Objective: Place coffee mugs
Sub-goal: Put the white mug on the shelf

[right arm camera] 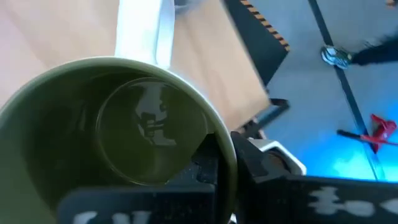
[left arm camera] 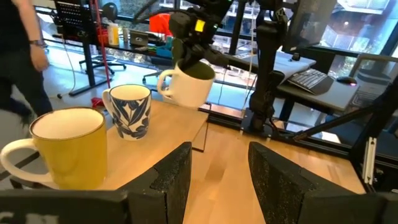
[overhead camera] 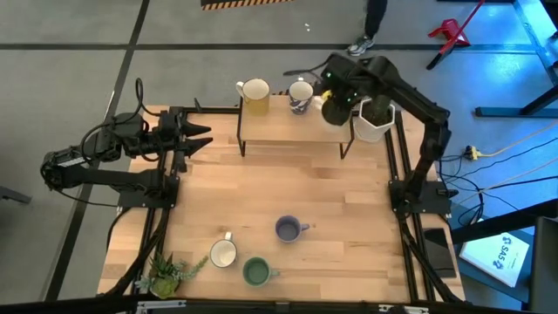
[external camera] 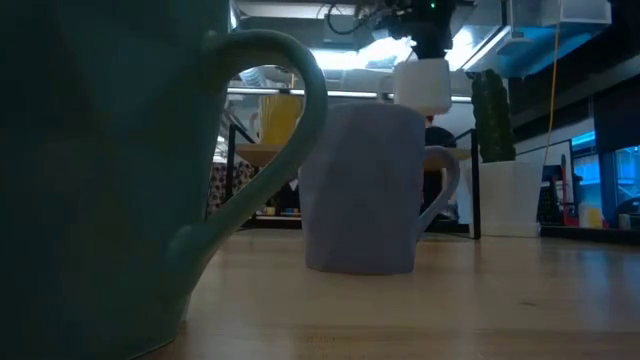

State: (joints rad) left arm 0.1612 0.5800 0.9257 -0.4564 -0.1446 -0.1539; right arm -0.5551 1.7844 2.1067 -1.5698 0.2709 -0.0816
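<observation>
A raised wooden shelf (overhead camera: 288, 122) stands at the table's far edge. On it rest a yellow mug (overhead camera: 255, 94) and a white mug with a blue pattern (overhead camera: 301, 94). My right gripper (overhead camera: 336, 103) hovers over the shelf's right end, shut on a white mug with an olive inside (left arm camera: 186, 84). Near the front edge, a purple-blue mug (overhead camera: 288, 228), a white mug (overhead camera: 224, 253) and a green mug (overhead camera: 255, 271) stand on the table. My left gripper (overhead camera: 196, 139) waits open at the table's left side, level with the shelf. My right gripper pinches the white mug's rim (right arm camera: 227, 155), one finger (right arm camera: 208, 165) inside the cup and one (right arm camera: 267, 163) outside the wall, about a quarter turn from the handle (right arm camera: 140, 31). It comes from above. The mug hangs tilted, lifted clear above the shelf's right end.
A white cactus pot (overhead camera: 373, 120) stands just right of the held mug at the shelf's right end. A small green plant (overhead camera: 166, 275) sits at the near left corner. The table's middle is bare wood (overhead camera: 288, 183). A person walks in the room beyond (left arm camera: 18, 56).
</observation>
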